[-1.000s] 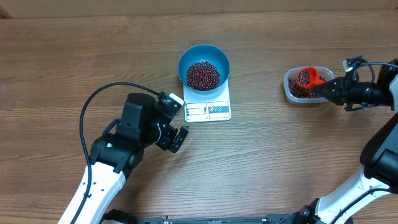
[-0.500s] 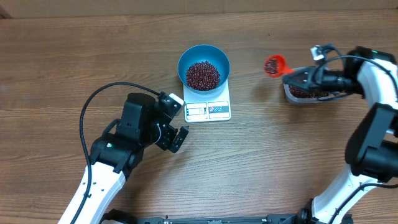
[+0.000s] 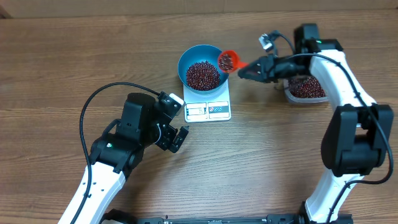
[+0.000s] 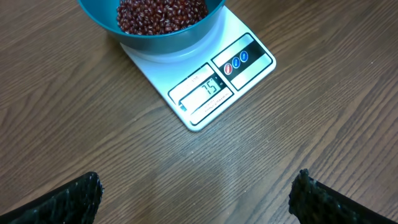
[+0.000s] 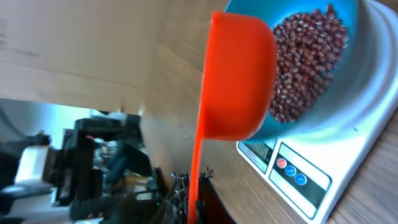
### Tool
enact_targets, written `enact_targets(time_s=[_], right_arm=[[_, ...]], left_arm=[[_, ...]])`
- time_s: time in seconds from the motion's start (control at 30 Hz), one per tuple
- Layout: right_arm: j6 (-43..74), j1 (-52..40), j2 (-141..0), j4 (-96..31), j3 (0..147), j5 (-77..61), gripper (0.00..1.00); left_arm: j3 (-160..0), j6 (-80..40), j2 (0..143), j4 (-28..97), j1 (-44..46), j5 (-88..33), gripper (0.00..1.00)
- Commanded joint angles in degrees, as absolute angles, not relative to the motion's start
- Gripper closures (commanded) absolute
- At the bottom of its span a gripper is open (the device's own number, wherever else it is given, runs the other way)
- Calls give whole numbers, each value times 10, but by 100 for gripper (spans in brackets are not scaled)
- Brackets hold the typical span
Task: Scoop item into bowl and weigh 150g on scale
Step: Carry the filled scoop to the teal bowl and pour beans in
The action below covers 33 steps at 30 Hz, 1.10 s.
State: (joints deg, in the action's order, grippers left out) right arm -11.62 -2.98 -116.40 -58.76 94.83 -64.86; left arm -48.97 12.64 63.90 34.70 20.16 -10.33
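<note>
Presently, the desk carries the complete setup in the overhead view. The left end effector rests at 8 o'clock of the scale, fingers spread wide and holding nothing. Its camera faces the display, probably so that the reading can be monitored. The display appears to show 75, so roughly half the target seems loaded.

The bowl sits on the scale platform at 12 o'clock of the display, so that every addition registers. The clear tub, the supply container, lies at 3 o'clock of the bowl, well apart.

The right end effector is pressed together on the handle of the orange scoop. The scoop cup hangs over the bowl rim at 2 o'clock, at 9 o'clock of that end effector, with beans visible inside it. Beans lie heaped in the bowl; more lie in the tub.
</note>
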Motion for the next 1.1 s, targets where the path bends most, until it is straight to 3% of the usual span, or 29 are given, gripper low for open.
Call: enact_targets(time_s=[0.0, 1.07], right_arm=[[-46, -67, -1138, -576, 993, -571, 96], [-50, -361, -1130, -573, 1081, 271, 96]], left_arm=[[-485, 140, 641, 347, 203, -110, 0], [-485, 140, 641, 347, 203, -110, 0]])
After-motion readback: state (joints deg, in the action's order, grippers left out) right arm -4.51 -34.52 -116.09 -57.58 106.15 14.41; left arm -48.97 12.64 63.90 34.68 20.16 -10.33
